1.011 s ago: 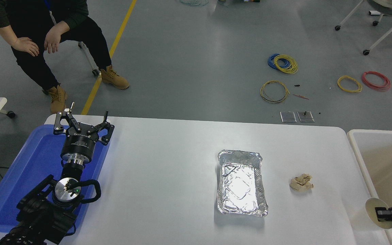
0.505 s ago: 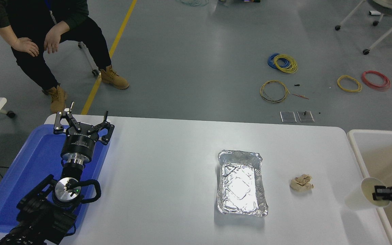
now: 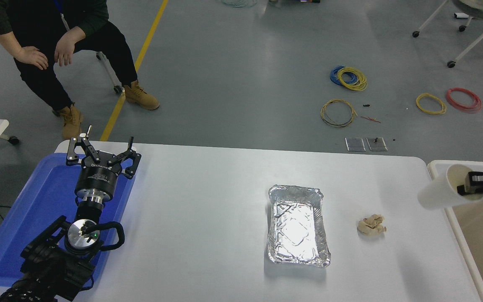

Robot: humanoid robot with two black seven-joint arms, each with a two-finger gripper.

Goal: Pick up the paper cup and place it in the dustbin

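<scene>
Where it sat lower a moment ago, the paper cup (image 3: 442, 193), jaws of the right gripper (image 3: 472, 184) pinching its rim, now higher over the dustbin (image 3: 438, 165) edge.

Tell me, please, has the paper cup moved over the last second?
Yes. The paper cup, held by the right gripper, has travelled toward the table's far side along the dustbin rim, from nearer than the paper wad to beyond it.

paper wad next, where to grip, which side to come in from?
Judgement: take the paper wad across its middle from straight above. It is a low, lumpy crumple lying alone on the table, so no edge to pinch and space all round. Right gripper holds the cup now.
</scene>
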